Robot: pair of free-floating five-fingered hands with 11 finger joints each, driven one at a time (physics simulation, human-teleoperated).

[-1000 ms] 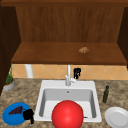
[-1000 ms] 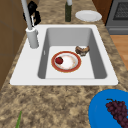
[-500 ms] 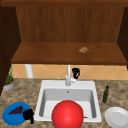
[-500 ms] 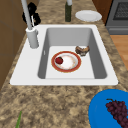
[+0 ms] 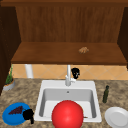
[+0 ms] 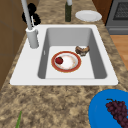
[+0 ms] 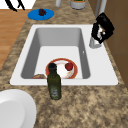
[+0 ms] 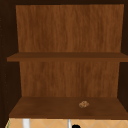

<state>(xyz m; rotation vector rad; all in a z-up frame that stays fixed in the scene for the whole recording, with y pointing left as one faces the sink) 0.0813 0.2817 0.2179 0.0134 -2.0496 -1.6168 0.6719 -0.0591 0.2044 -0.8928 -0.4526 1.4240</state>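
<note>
Granite counter surrounds our white sink; the faucet rises upright at its back edge. Our right robot hand hangs just beside it, fingers curled, gripping nothing. Our left robot hand hovers curled off the counter's front edge.

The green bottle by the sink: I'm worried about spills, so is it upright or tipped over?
Upright. The green bottle stands on its base on the counter in the right side view, neck up, between the sink and the white plate.
</note>
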